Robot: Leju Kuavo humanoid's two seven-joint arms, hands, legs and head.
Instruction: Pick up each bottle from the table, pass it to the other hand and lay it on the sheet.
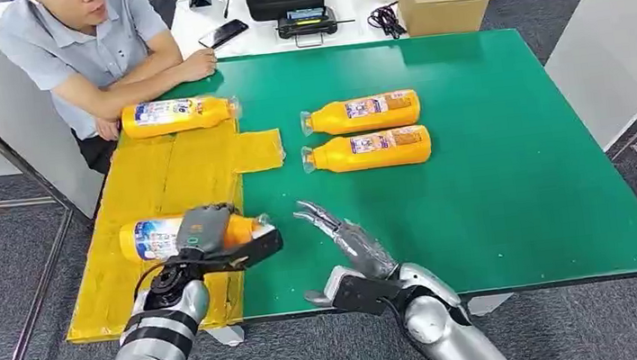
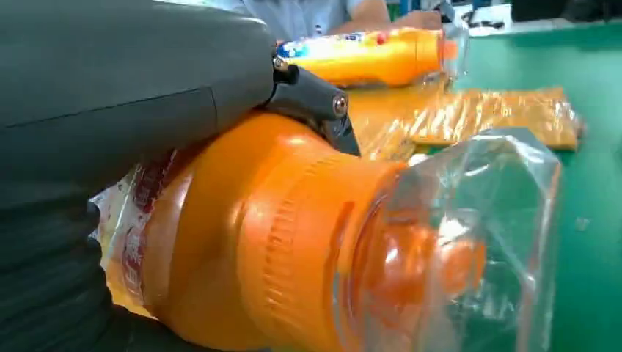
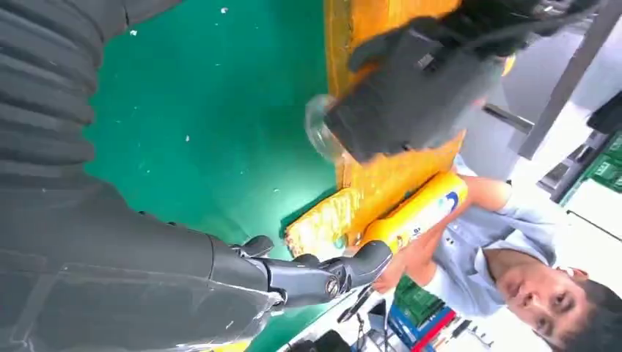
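Over the yellow sheet, the left hand wraps its fingers around an orange bottle lying sideways. It looks stiff, but the film sleeve seems slippery — better gripped at mid-body. The right hand has spread, empty fingers. Two bottles wait on the green table.

Orange bottle in robot hand; yellow sheet beyond
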